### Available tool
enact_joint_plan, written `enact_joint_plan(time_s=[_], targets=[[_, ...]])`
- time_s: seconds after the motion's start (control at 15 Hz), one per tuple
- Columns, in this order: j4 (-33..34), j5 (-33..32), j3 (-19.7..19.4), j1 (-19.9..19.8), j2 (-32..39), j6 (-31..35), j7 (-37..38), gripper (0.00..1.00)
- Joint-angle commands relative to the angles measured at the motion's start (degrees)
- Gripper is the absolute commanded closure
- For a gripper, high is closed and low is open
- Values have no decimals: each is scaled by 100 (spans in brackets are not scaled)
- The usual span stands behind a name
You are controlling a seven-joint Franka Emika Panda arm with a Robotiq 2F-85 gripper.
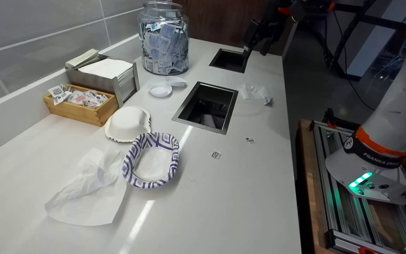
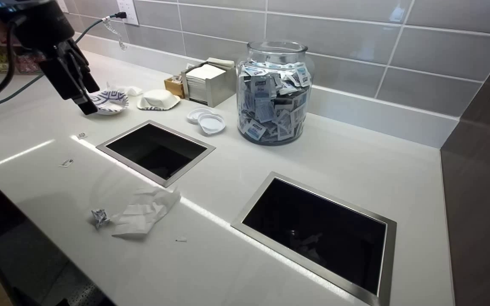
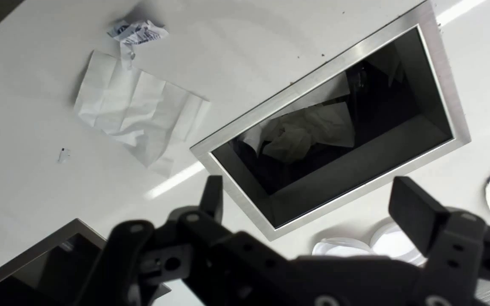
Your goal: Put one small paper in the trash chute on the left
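One small crumpled paper (image 3: pixel 141 33) is lying at ten o'clock from the trash chute (image 3: pixel 441 72) in the wrist view, just beside a creased napkin (image 3: pixel 143 111) on the bench (image 3: pixel 28 106). Two flat papers (image 1: pixel 250 140) are lying at four and six o'clock from it in an exterior view. The jaws are hovering wide apart.

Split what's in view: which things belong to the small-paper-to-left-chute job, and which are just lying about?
Job: tool, open; left trash chute; one of these, unspecified which: small printed slip, second slip, crumpled wrapper, tiny scrap.
Lying about: right chute; jar of packets; napkin holder; wooden box; patterned bowl; upturned bowl; white lids; rumpled tissue; wrinkled sheet.
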Motion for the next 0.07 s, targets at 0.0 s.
enact_joint_plan(time_s=[0.0], targets=[[7,16,19,-20,-2,-16,-14,0]])
